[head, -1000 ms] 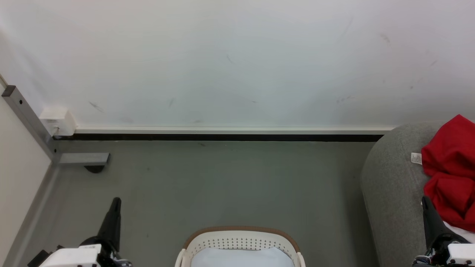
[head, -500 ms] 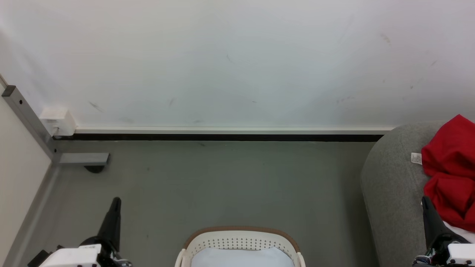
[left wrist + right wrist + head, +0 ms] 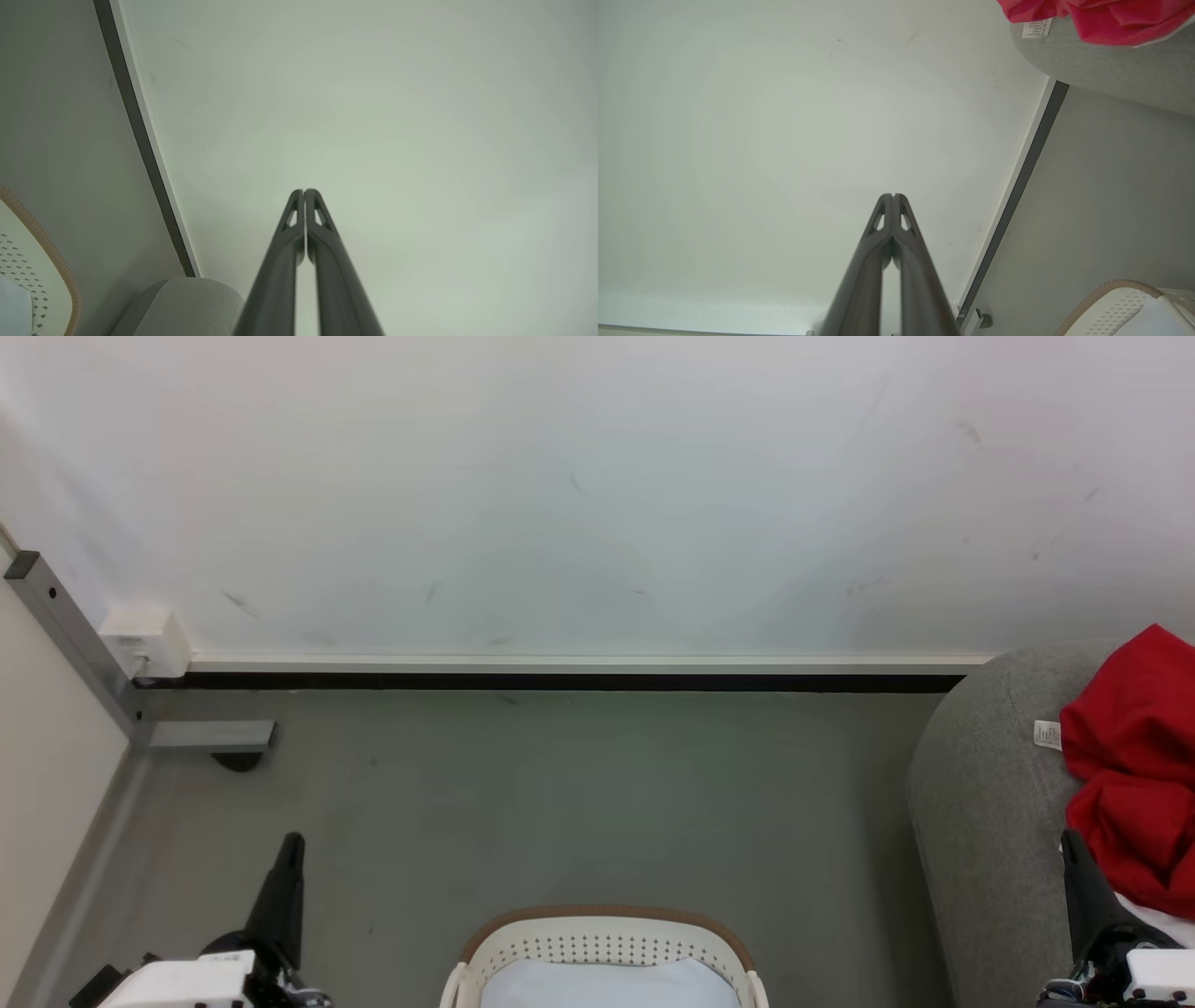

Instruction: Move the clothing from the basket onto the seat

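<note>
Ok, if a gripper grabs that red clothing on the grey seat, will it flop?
Probably flop: the red clothing lies crumpled on the seat, so it should drape and trail. Its thin folds suggest it is light; a push would probably bunch it rather than slide it whole.

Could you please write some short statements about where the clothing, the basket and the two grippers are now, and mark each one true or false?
1. The red clothing lies on the grey seat. True.
2. The left gripper holds a garment. False: it is shut, with nothing in it.
3. The basket stands on the floor, between the two grippers in the head view. True.
4. The right gripper is wide open. False: it is shut and empty.
5. Red fabric fills the basket. False: the part of its inside that shows is pale, not red.
</note>
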{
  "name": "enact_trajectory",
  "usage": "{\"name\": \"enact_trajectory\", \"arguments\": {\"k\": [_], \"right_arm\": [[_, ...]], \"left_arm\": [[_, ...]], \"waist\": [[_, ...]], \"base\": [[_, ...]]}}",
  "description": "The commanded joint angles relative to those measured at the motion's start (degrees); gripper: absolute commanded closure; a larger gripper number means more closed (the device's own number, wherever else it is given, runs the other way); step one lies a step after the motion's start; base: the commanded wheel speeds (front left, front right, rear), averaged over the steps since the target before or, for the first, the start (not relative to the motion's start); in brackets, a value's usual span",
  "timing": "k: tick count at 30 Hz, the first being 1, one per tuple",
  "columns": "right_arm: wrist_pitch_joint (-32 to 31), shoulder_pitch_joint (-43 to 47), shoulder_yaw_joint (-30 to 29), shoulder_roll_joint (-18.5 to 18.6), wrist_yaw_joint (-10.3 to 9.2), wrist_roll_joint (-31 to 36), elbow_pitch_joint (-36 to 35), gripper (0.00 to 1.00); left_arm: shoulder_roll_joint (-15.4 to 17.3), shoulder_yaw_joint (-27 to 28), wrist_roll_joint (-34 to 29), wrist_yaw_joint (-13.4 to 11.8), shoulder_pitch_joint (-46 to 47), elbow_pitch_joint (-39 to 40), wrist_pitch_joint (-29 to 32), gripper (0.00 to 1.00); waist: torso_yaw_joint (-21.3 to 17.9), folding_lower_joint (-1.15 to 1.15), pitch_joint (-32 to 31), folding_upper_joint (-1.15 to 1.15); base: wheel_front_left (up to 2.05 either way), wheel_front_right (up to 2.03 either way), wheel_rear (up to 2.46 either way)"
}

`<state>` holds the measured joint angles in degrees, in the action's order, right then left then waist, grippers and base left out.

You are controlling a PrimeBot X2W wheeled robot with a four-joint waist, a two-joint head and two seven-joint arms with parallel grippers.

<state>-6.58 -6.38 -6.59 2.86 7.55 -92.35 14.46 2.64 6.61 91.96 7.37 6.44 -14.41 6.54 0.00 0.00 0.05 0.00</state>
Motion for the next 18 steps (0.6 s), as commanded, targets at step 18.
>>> {"name": "enact_trajectory", "arguments": {"k": [18], "right_arm": [[-0.2, -0.4, -0.2, 0.0, -0.12, 0.0, -0.3, 1.0]], "left_arm": [[0.4, 0.1, 0.7, 0.3, 0.3, 0.1, 0.3, 1.0]], "waist": [[0.0, 0.0, 0.0, 0.0]], "base": [[0.0, 0.0, 0.0]]}}
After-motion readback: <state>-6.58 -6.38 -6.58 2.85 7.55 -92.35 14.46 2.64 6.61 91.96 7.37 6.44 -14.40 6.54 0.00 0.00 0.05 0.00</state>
